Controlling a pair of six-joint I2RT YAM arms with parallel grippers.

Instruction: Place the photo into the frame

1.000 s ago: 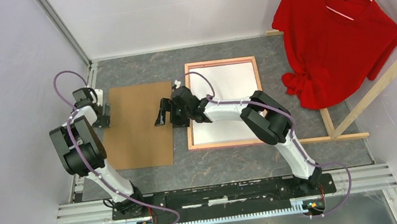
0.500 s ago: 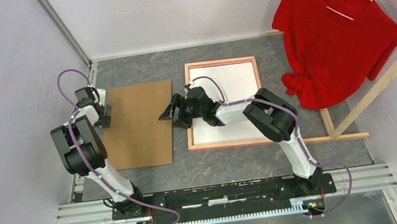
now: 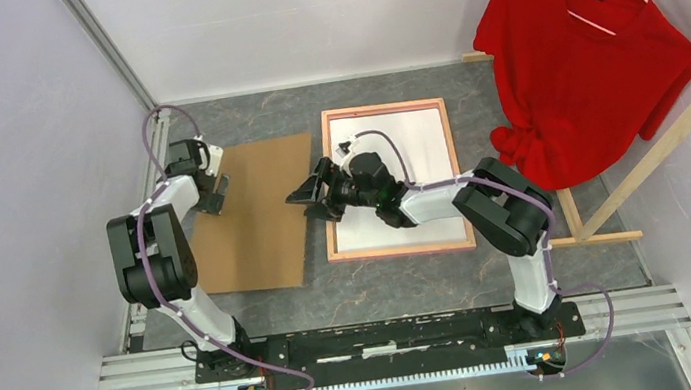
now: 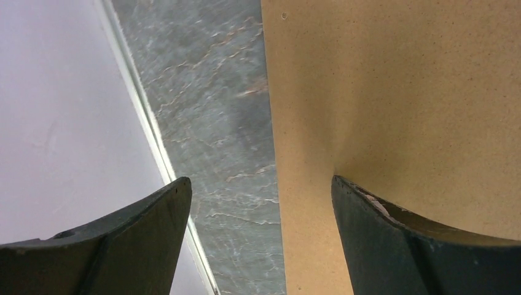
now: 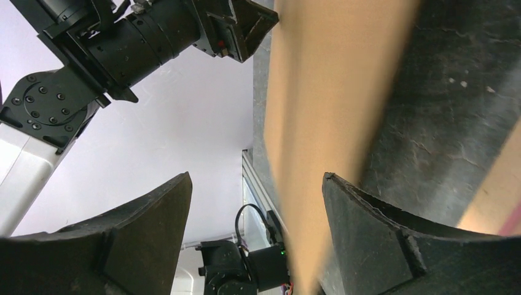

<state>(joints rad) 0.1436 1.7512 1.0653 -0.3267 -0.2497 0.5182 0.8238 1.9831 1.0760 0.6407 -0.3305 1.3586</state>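
Both grippers are released, jaws spread wide. The left gripper point(image 3: 213, 194) straddles the board's point(image 3: 249, 223) 9 o'clock edge near the far corner. The right gripper point(image 3: 313, 196) sits at the board's 3 o'clock edge, in the gap to the frame point(image 3: 380, 108). The board runs 12 to 6, tipped a bit toward 1. The frame lies flat on the desk just beside the right gripper at 3 o'clock, holding a white sheet point(image 3: 411, 146). We can't tell if that's the photo face down. The shirt point(image 3: 586, 62) hangs well off at 2, not in the way.
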